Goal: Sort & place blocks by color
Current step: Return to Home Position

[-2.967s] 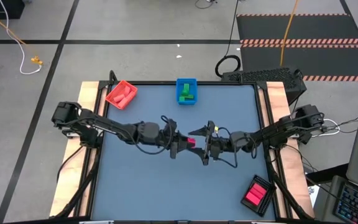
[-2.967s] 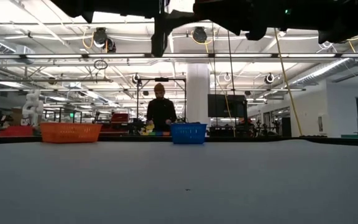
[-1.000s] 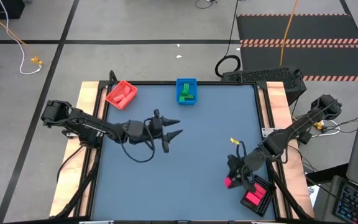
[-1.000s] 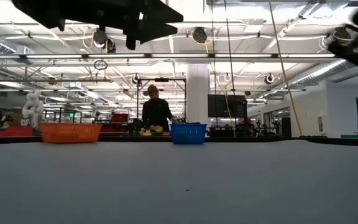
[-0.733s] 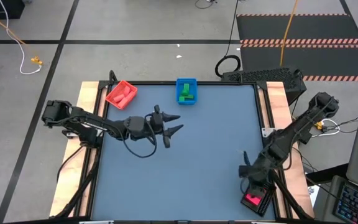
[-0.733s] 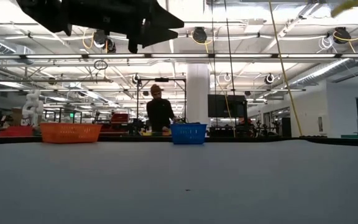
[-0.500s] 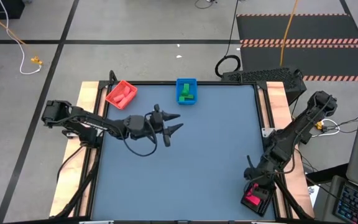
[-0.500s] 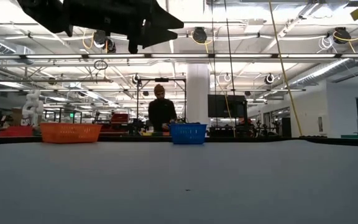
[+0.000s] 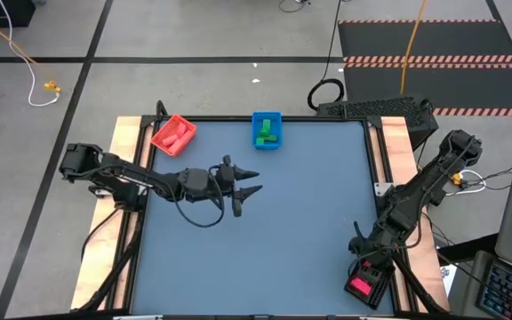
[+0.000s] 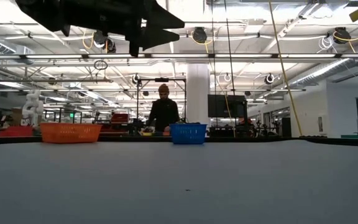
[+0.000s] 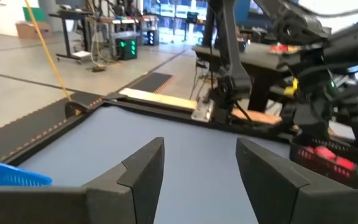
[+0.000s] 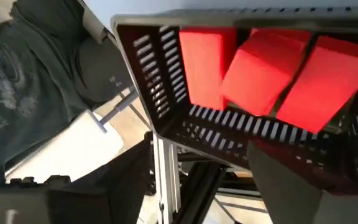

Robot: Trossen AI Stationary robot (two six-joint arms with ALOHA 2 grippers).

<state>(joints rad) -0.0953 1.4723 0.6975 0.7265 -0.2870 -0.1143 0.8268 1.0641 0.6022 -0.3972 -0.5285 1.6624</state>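
Right end effector (image 9: 361, 252) now above red blocks (image 12: 260, 68)

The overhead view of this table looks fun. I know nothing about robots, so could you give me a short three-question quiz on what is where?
1. True or false: the blue tray holds green blocks.
2. Which tray is the right gripper above? A) the red tray B) the blue tray C) the black tray
3. Fill in the gap: the left gripper, out over the table, has its fingers ____ (open or shut).

Key: 1 true; 2 C; 3 open.
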